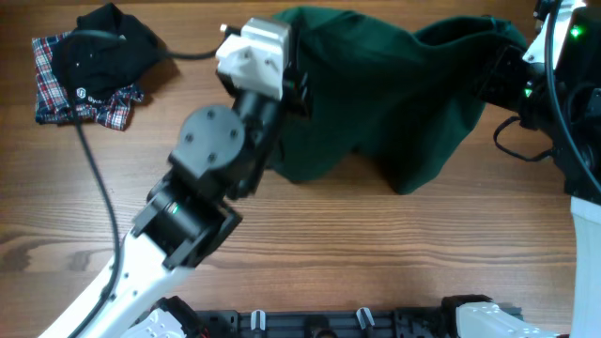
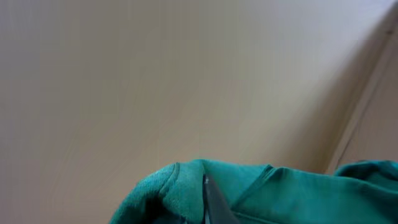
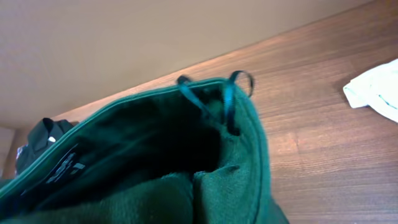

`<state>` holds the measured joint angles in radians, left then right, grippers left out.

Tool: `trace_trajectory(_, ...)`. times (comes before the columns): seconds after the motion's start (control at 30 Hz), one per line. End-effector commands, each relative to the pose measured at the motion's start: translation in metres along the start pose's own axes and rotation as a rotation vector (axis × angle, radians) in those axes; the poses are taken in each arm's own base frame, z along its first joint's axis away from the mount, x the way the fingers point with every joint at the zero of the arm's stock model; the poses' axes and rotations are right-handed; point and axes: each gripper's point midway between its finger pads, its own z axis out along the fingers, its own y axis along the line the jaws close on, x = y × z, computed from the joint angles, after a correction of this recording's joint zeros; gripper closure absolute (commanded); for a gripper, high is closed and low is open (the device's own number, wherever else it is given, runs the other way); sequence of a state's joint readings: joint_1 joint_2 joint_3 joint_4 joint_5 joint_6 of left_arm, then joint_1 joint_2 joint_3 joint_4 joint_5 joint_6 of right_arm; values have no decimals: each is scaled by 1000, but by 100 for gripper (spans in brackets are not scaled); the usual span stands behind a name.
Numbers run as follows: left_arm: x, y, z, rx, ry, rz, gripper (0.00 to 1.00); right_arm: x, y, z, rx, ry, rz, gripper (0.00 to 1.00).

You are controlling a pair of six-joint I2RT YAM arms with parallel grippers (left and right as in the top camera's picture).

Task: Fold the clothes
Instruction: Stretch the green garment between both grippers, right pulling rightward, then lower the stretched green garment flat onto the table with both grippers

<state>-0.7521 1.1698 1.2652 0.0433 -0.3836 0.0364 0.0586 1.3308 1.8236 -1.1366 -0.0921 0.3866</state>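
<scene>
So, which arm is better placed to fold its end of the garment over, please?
Probably left: the left gripper holds the garment near the table centre; the right gripper sits far out right.

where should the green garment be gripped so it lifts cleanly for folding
Probably the green garment at its waistband rim, beside the drawstring, pinched from above. That stitched edge is firm and stands up off the table, while the rest drapes loose.
</scene>
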Motion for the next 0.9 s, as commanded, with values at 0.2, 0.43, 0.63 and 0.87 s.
trace_trajectory(0.2,-43,-26,-64,-59,-66,108,96,7,24,-55,-89,-79,-67,96)
trace_trajectory(0.43,-52,-21,-93,-208,-51,124,96,16,29,-66,-111,-71,-82,96)
trace_trajectory(0.63,-37,14,-69,-359,-30,110,96,10,30,-17,-78,-4,-82,95)
trace_trajectory(0.87,55,56,-1,-423,178,99,95,11,21,81,6,108,-71,96)
